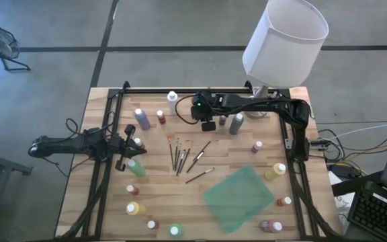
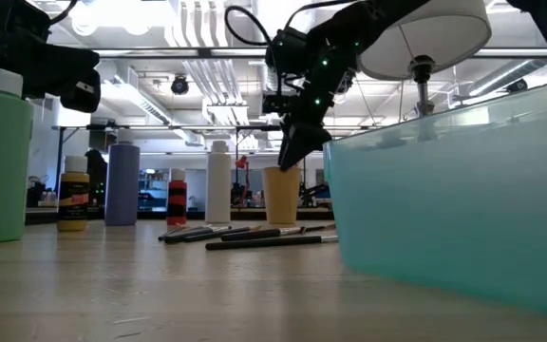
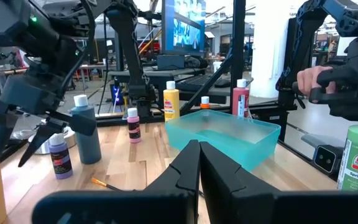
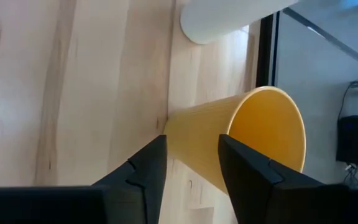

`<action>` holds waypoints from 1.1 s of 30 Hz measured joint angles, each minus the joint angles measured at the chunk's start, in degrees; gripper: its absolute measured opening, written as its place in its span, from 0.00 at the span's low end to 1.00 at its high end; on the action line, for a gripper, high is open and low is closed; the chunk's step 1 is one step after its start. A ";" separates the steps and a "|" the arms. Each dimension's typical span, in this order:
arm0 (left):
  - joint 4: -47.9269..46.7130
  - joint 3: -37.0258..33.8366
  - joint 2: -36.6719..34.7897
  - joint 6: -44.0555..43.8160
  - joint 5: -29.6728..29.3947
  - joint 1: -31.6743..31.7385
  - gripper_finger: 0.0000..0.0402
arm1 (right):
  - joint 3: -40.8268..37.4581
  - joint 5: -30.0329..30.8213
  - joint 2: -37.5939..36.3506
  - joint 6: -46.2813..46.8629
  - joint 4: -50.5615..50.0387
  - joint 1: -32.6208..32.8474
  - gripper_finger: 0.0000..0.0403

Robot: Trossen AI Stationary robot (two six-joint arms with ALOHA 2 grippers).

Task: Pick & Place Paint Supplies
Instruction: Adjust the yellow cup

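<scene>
So your right gripper (image 1: pixel 207 125) is parked over the far middle of the table (image 1: pixel 227 156), and the overhead shot barely shows what's under it. The right wrist camera fills that in: there's a yellow cup (image 4: pixel 241 140) standing there, and the two fingers (image 4: pixel 142 171) sit apart, both outside the cup's wall, not squeezing anything as far as you can see. From table level you get the same cup (image 2: pixel 281 195) with the gripper tip (image 2: pixel 291 152) dipping just above its rim.

Your left gripper (image 1: pixel 127 153) waits at the left edge, fingers pressed together, nothing in them, which the left wrist camera shows plainly (image 3: pixel 197 167). It's right beside a green bottle (image 1: pixel 136 167).

The paint bottles are scattered around the table edges: a purple one (image 1: pixel 142 118), a tall white one (image 1: pixel 173 102), a grey one (image 1: pixel 236 124), a yellow one (image 1: pixel 275 171). The brushes (image 1: pixel 180 154) lie loose in the middle, just left of the teal tray (image 1: pixel 239 196). Only the top view shows the lamp shade (image 1: pixel 285 42) at the far right corner in full
</scene>
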 joint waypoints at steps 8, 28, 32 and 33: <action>0.00 0.00 0.00 -0.01 0.01 0.01 0.03 | 0.00 0.59 -0.88 0.05 0.03 -0.58 0.39; 0.00 0.00 0.01 0.00 0.00 0.01 0.03 | 0.00 -2.62 -0.78 1.44 -0.39 -2.82 0.32; 0.00 0.00 0.00 -0.02 0.00 0.00 0.03 | -0.07 -2.62 -0.78 1.48 -0.41 -2.82 0.29; 0.00 0.00 0.00 -0.02 0.00 0.01 0.03 | -0.07 -2.61 -0.78 1.48 -0.39 -2.82 0.29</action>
